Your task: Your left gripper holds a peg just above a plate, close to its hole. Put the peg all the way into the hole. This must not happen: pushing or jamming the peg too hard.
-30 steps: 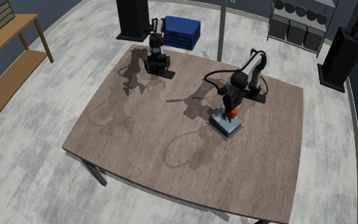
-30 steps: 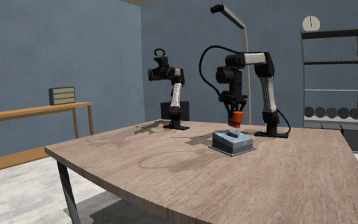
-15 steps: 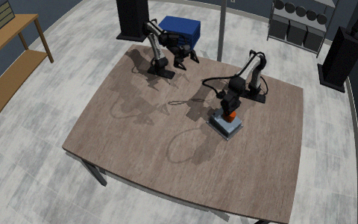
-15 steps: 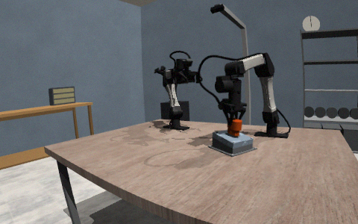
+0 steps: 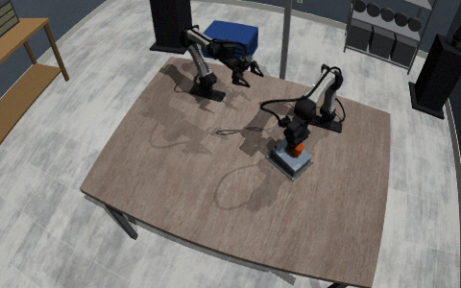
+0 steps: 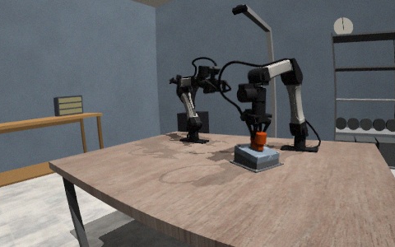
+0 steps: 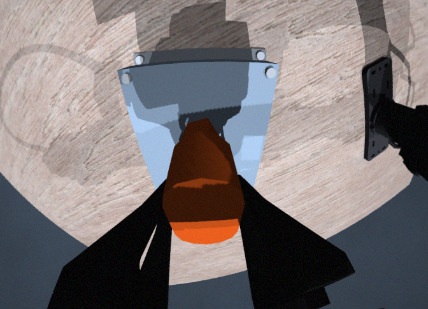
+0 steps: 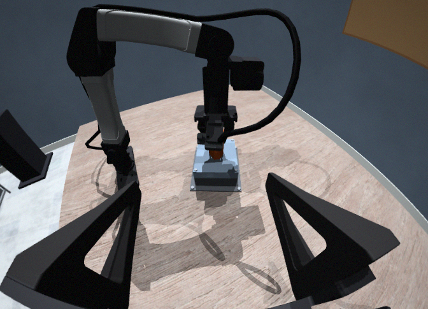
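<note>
Left tool [image 5: 295,143] [image 6: 259,132] [image 7: 204,198] [image 8: 216,148] gripping orange peg [image 5: 297,151] [image 6: 260,139] [image 7: 202,202] [image 8: 216,155], tip at the blue-grey plate [image 5: 293,164] [image 6: 257,156] [image 7: 190,88] [image 8: 217,167], 3 o'clock of desk [image 5: 191,202] [image 6: 143,185] [image 7: 328,195] [image 8: 165,108] centre from top; hole entry can't be confirmed, full seating and likely release remain, right tool [image 5: 255,80] [image 6: 226,86] [image 8: 204,183] open.

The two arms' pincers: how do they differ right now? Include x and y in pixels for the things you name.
The left arm's black pincer [image 6: 259,137] [image 7: 204,209] is shut on an orange peg [image 6: 260,140] [image 7: 204,160]; the right arm's black pincer [image 8: 203,181] is open with nothing between its fingers. The left one points down, over the blue-grey plate [image 6: 248,151] [image 7: 207,84] [image 8: 216,167]; the right one is away from it. Both have two fingers.
</note>
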